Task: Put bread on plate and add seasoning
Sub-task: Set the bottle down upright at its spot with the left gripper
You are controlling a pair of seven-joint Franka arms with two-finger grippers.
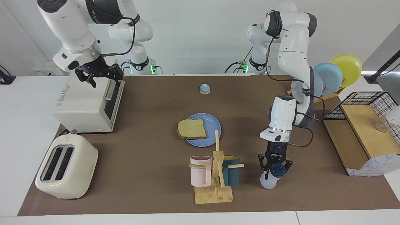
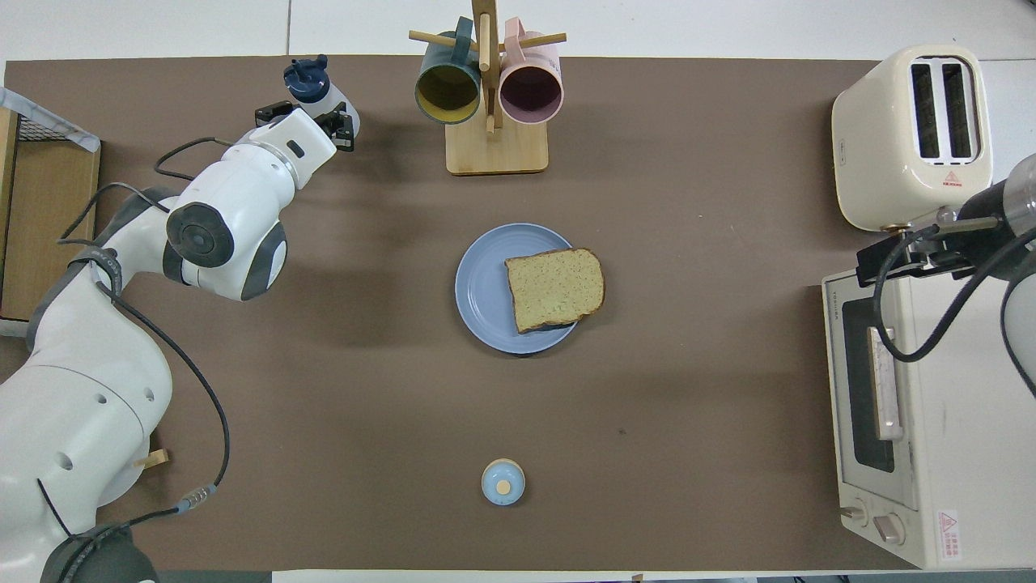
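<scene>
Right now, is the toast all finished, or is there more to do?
Partly done. The bread already lies on the plate, overhanging its rim a little. In hand: the left gripper is shut on the seasoning, tilted, beside the mug rack. Left: carry it over the bread and add some. The right gripper waits open over the toaster oven.

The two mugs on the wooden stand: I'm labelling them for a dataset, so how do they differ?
The pink mug is pale pink; the teal mug is dark teal with a yellowish inside. The pink mug hangs toward the right arm's end of the table, the teal mug toward the left arm's. Both hang on pegs of the wooden stand and look alike in size.
</scene>
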